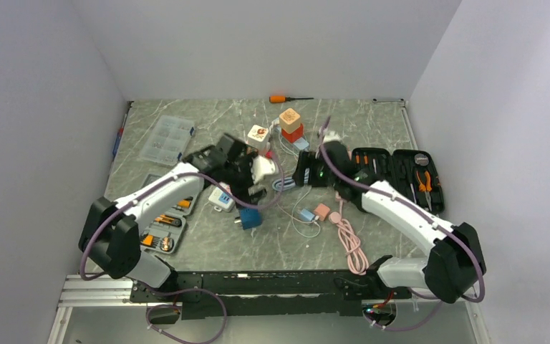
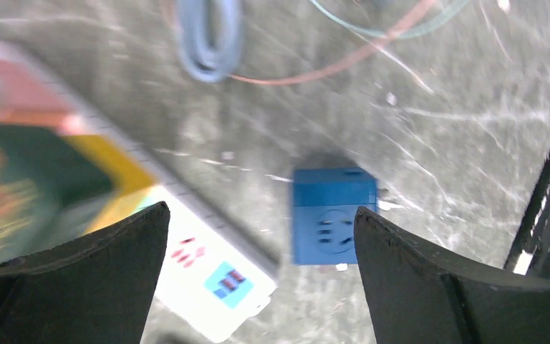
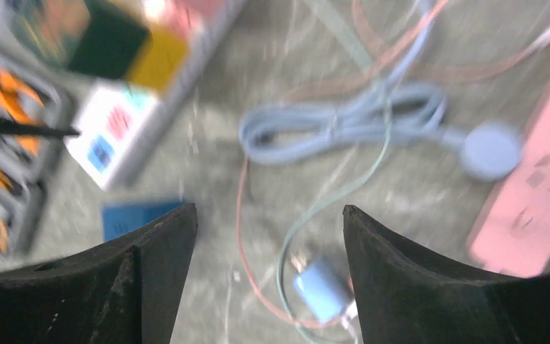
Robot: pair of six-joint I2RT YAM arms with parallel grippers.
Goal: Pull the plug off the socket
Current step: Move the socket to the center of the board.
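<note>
The marble counter (image 1: pixel 372 123) carries clutter, and above it the left gripper (image 2: pixel 261 210) hangs wide open and the right gripper (image 3: pixel 268 208) open, both empty. The blue cube socket (image 2: pixel 333 226) lies under the left gripper. Its visible face has no plug, so the pull looks done.

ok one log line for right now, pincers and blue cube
left pincer: open, empty | right pincer: open, empty | blue socket cube: below left pincer, not gripped

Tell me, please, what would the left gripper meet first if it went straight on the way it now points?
Probably the blue socket cube, lying on the table between the open jaws of the left gripper, off toward one side. Depth is unclear, so it might touch bare table beside it.
</note>
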